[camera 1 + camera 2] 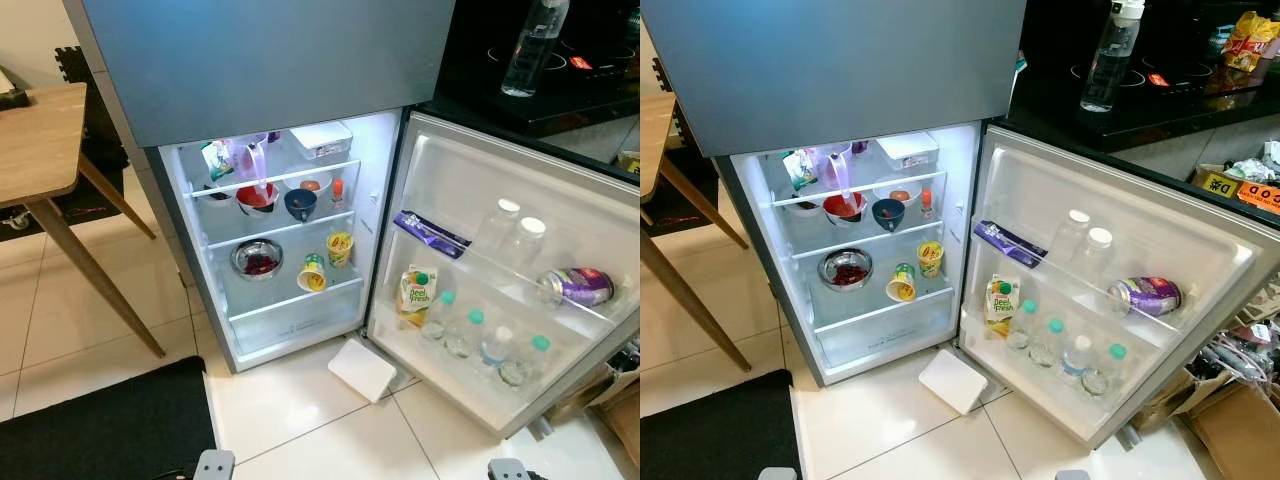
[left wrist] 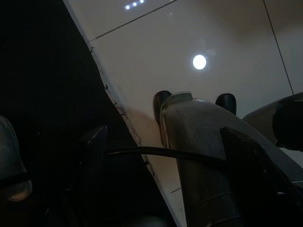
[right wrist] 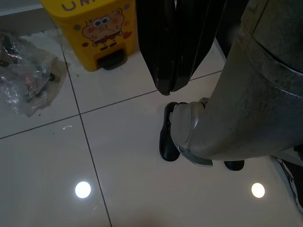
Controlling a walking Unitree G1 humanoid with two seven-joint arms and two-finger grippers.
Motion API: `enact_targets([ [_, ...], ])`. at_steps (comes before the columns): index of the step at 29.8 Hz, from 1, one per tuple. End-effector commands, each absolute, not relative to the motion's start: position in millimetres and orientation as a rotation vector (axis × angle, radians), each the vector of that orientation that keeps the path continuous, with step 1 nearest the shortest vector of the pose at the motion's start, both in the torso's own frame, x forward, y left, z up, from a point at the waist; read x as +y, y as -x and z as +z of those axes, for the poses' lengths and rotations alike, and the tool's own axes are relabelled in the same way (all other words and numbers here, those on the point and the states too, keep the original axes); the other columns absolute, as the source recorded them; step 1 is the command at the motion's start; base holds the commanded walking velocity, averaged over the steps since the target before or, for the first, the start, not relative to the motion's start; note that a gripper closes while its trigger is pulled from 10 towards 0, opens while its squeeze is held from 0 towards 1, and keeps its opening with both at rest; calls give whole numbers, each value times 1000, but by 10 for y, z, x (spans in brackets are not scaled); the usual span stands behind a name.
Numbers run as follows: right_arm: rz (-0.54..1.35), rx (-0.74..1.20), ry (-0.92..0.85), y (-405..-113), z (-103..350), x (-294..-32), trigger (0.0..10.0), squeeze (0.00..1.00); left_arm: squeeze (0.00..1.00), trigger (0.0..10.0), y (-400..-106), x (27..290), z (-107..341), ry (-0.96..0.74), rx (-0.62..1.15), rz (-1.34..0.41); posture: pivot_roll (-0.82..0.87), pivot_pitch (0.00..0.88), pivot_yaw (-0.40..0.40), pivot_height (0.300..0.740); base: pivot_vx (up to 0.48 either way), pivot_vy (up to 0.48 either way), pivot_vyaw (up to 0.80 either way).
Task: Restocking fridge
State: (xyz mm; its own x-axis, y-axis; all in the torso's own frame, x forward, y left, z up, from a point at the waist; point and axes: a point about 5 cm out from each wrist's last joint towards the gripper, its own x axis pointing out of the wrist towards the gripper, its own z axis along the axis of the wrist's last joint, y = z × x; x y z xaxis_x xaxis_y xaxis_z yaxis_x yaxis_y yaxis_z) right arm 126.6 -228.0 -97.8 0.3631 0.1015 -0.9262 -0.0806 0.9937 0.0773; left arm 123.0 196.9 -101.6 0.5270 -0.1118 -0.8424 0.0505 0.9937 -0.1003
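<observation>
The fridge (image 1: 275, 70) stands open, its door (image 1: 520, 200) swung out to the right. The lit shelves hold bowls (image 1: 258, 258), cups (image 1: 339, 248) and a white box (image 1: 320, 139). On the door racks are a juice carton (image 1: 416, 293), several water bottles (image 1: 465, 332), a purple can (image 1: 577, 287) and a purple packet (image 1: 430, 234). A white lidded container (image 1: 362, 370) lies on the floor before the fridge. My left gripper (image 2: 164, 131) hangs open over the floor beside my leg. My right gripper (image 3: 165, 90) hangs shut and holds nothing.
A wooden table (image 1: 35, 140) stands at the left and a black mat (image 1: 100, 420) lies at the near left. A clear bottle (image 1: 533, 45) stands on the dark counter. Cardboard boxes (image 1: 1230, 420) sit at the right. A yellow bin (image 3: 92, 28) and a crumpled bag (image 3: 26, 78) are on the floor.
</observation>
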Motion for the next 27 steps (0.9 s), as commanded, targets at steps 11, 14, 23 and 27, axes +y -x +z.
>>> enact_targets([
  [11, 153, 1226, 31, -1219, -1008, -2227, 10000, 0, 0, 10000, -1082, 2023, -1053, 58, 1064, -110, -59, 0, -19, 740, 0, 0, 0],
  [14, 153, 1237, 60, -1217, -1010, -2232, 10000, 0, 0, 10000, -1083, 2040, -1052, 50, 1071, -109, -56, 0, -16, 740, 0, 0, 0],
  [23, 110, 1234, 133, -1273, -996, -2267, 10000, 0, 0, 10000, -1159, 2015, -1037, 32, 1058, -116, -48, 0, -19, 740, 0, 0, 0],
  [27, 54, 1222, 190, -1301, -973, -2350, 10000, 0, 0, 10000, -1159, 1995, -1042, 21, 1062, -126, -48, 0, -18, 740, 0, 0, 0],
])
